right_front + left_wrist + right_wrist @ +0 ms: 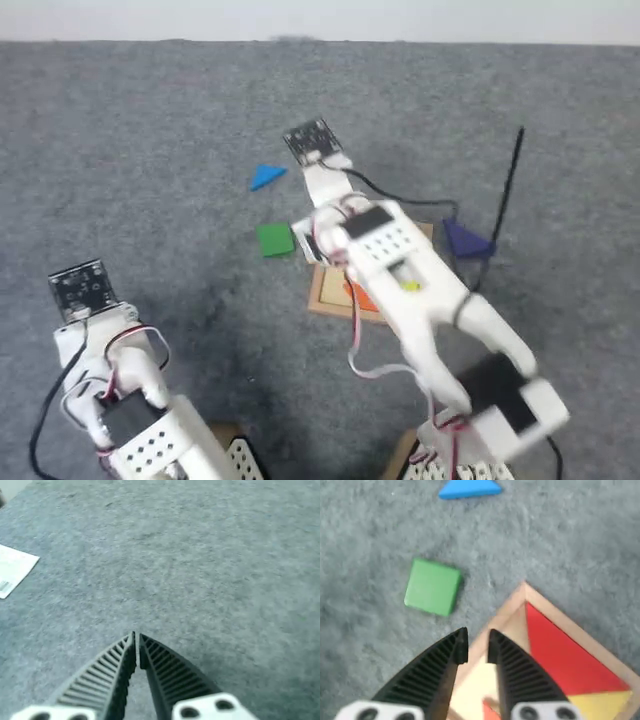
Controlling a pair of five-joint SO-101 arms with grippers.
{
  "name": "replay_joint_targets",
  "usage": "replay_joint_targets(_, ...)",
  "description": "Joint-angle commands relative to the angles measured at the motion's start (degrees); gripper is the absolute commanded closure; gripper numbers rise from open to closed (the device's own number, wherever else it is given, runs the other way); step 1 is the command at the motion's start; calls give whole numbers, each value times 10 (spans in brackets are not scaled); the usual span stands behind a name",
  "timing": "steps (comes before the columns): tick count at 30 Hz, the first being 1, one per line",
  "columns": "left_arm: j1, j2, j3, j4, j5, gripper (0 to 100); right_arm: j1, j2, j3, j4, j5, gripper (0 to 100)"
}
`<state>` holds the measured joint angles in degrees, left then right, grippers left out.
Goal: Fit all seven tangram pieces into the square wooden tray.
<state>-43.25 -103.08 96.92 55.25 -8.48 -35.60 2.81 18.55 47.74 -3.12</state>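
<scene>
The square wooden tray holds a red triangle, a yellow piece and an orange piece. My right gripper hovers over the tray's corner nearest the green square, slightly open with nothing between its fingers. A blue triangle lies on the carpet beyond the green square. In the high view the right arm covers most of the tray; the green square and blue triangle lie to its left, and a purple triangle to its right. My left gripper is shut over bare carpet.
Grey carpet covers the whole work surface. A thin black cable sticks up from my right arm. A white sheet of paper lies off to one side in the left wrist view. The left arm stays at the lower left.
</scene>
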Motion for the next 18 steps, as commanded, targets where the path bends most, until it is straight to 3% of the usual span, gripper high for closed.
replay_joint_targets(1,21,-10,-5,10,-3,985,-31,84,-159,48,-15,864)
replay_joint_targets(9,21,-10,-5,11,-3,985,-65,259,-314,81,-63,753)
replay_joint_targets(18,22,-10,-5,12,-3,985,-76,327,-361,79,-124,783)
